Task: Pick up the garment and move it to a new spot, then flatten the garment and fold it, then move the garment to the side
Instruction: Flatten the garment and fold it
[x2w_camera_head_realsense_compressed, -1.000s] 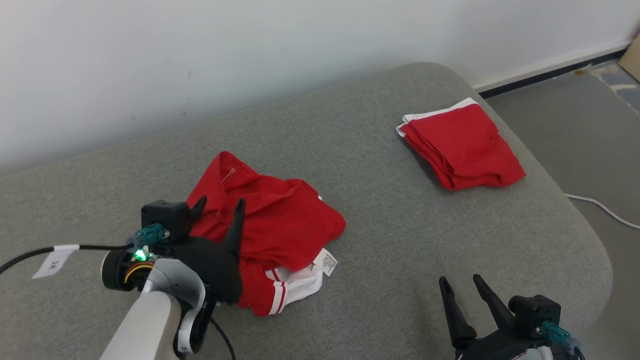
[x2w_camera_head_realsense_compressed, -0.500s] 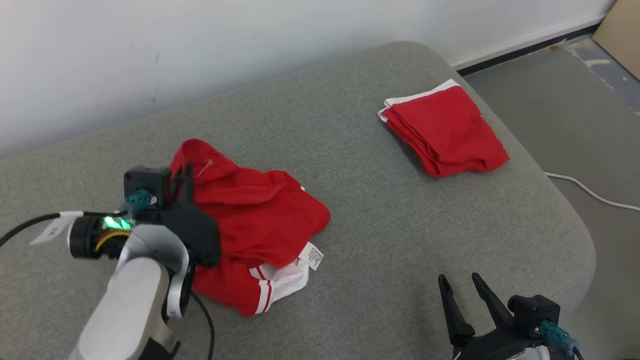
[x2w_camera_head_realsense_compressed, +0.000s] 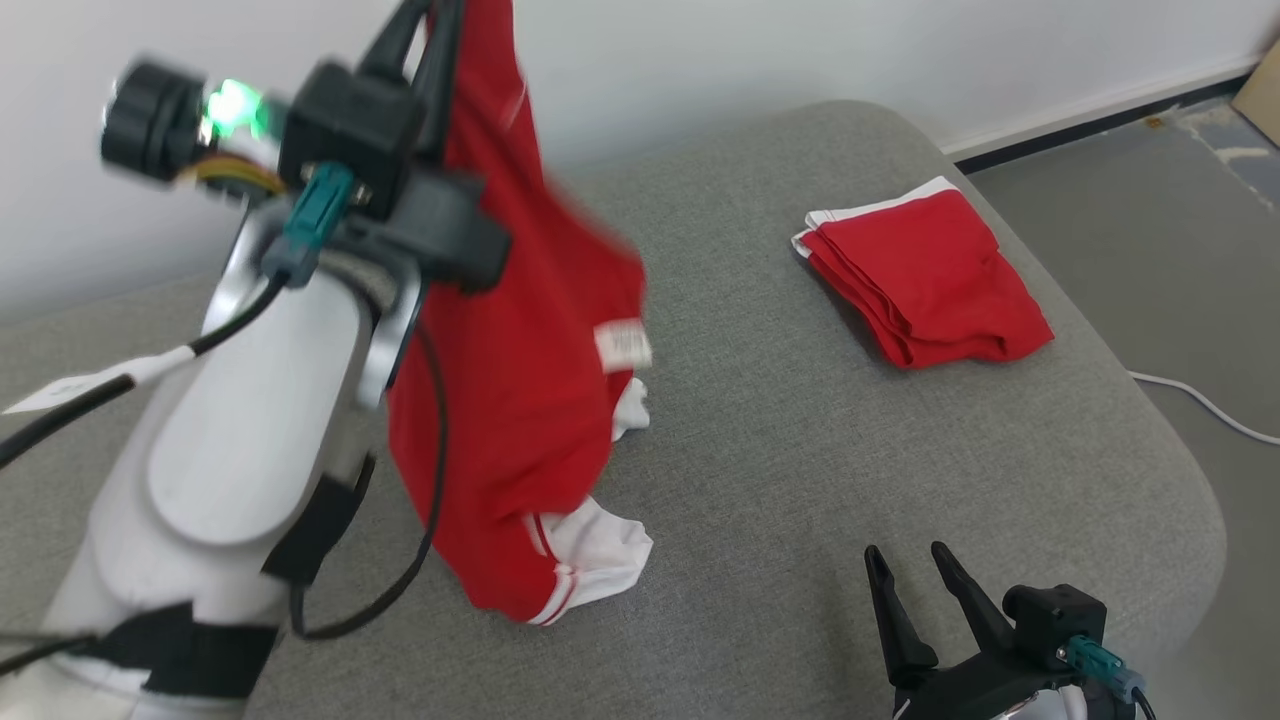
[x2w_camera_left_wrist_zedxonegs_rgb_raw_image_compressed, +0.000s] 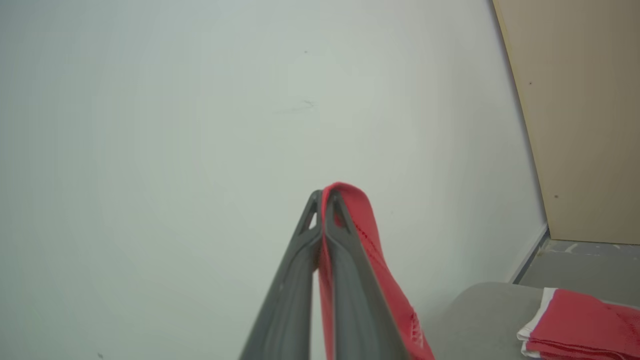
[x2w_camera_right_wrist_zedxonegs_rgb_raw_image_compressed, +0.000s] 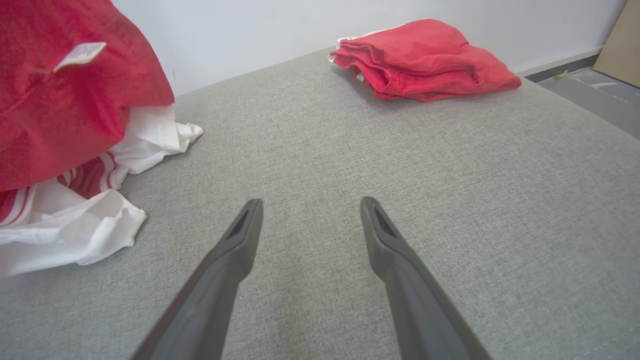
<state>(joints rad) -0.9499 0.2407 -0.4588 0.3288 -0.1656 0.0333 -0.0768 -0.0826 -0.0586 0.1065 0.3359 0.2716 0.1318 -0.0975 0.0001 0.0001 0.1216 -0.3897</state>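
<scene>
**Garment (x2w_camera_head_realsense_compressed: 510, 380)**: red with white striped trim, hanging lengthwise from my left jaws. They are closed on a fold of its upper edge, high above the grey cushion (x2w_camera_head_realsense_compressed: 800, 450). In the left wrist view, red cloth is pinched between the two fingers (x2w_camera_left_wrist_zedxonegs_rgb_raw_image_compressed: 350, 280) and looped over their tips. The long axis is near vertical. The white hem (x2w_camera_head_realsense_compressed: 595, 550) at the bottom lies on the cushion, so the garment is lifted but not yet clear. A label (x2w_camera_head_realsense_compressed: 622, 345) shows partway down its right side.

My right jaws stand open and empty, low at the near right, pointing across bare cushion. The hem lies to their left, near but apart. A second red garment (x2w_camera_head_realsense_compressed: 925, 280), folded, rests at the far right of the cushion, well apart from the hanging one.

Judged step: the carry to a new spot. The move turns on height — the left arm (x2w_camera_head_realsense_compressed: 230, 450) holds the top, the right jaws are nearer the resting hem, and open cushion lies between the two garments.
</scene>
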